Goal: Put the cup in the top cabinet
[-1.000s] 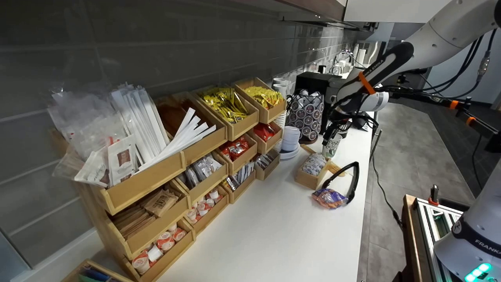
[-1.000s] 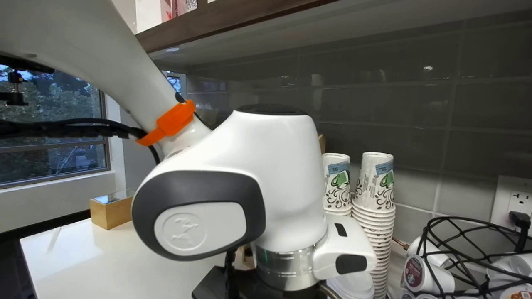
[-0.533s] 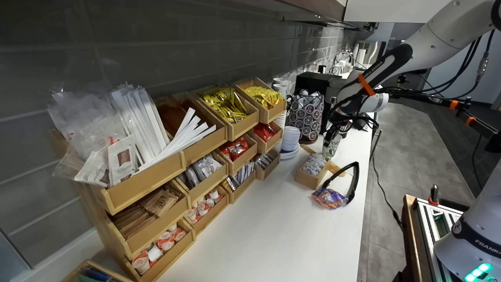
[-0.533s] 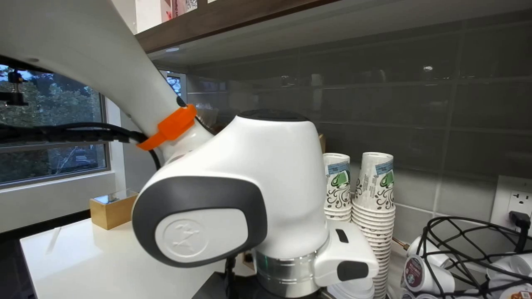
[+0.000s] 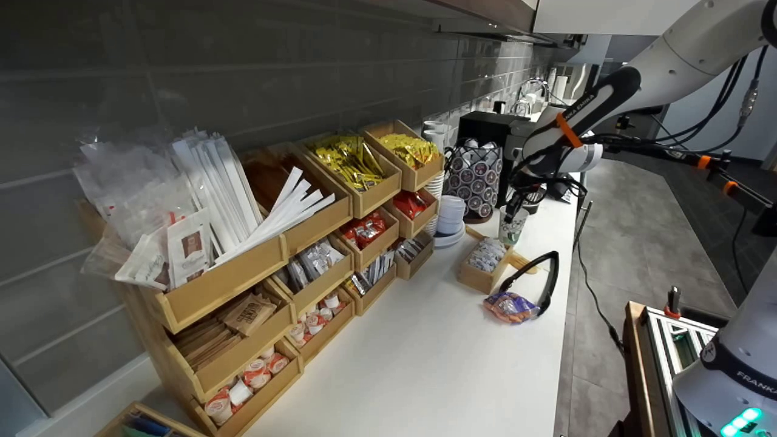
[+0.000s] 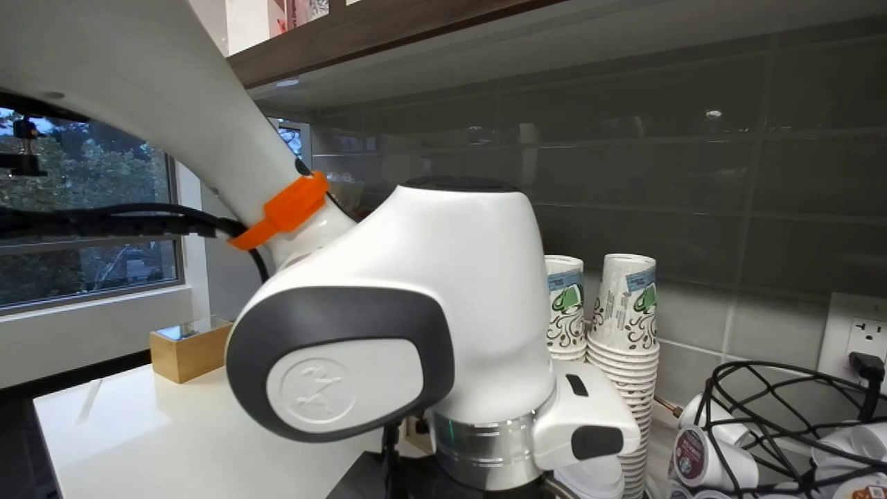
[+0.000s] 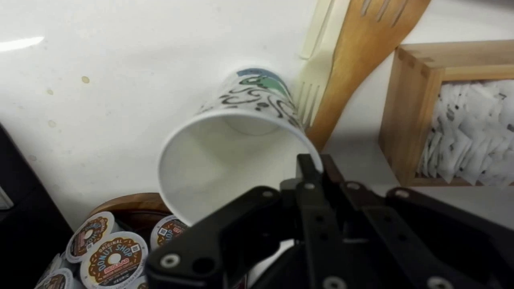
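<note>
Gripper (image 7: 319, 165) clamped on the cup (image 7: 241, 148) by its rim — 1 finger inside the wall, 1 outside, right of centre in the wrist view. Cup also shows right of centre in an exterior view, roughly upright, near the counter (image 5: 437, 352); can't tell whether its base touches.

Progress: early. Grasp looks done; lift, carry up and placing look left. Top cabinet (image 6: 388, 41) is presumably the brown-edged overhead unit along the top of both exterior views, well apart from the cup. A few items (image 6: 298, 12) stand inside at its upper-left end, too cropped to name.

Containers: cup has nothing visible in it, though the gripper hides its lower right. Small wooden box (image 7: 405, 116), right edge of the wrist view, filled with white packets (image 7: 470, 128). Wire basket (image 6: 755, 364), lower right of an exterior view, holds coffee pods (image 7: 114, 259) — printed lids also at lower left of the wrist view. Tiered wooden rack (image 5: 224, 286), left to centre of an exterior view, 3 levels: top has clear plastic bags (image 5: 130, 188), white paper strips (image 5: 209, 182) and yellow packets (image 5: 355, 164); middle has brown paper items (image 5: 243, 318), silver packets (image 5: 322, 261) and red packets (image 5: 364, 229); bottom has creamer tubs (image 5: 256, 373) plus more small packets (image 5: 373, 274). Paper cups (image 6: 629, 305) stand in 2 nested stacks, right of centre in an exterior view.
</note>
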`<act>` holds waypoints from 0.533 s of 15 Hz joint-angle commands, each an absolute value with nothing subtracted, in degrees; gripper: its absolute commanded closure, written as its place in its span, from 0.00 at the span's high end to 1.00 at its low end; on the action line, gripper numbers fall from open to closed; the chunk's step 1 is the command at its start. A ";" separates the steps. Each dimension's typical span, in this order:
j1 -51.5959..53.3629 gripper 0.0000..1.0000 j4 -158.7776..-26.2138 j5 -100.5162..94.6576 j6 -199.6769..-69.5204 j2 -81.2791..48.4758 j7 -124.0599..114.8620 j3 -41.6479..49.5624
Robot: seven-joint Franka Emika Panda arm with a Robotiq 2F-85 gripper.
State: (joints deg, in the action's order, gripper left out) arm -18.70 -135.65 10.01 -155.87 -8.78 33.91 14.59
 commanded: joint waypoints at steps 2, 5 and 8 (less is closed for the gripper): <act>-19.18 0.01 -135.09 7.86 -153.92 -7.80 31.96 13.93; -18.73 0.01 -135.17 6.21 -152.10 -6.27 30.49 14.10; -18.22 0.01 -135.13 5.09 -149.06 -3.93 29.44 13.82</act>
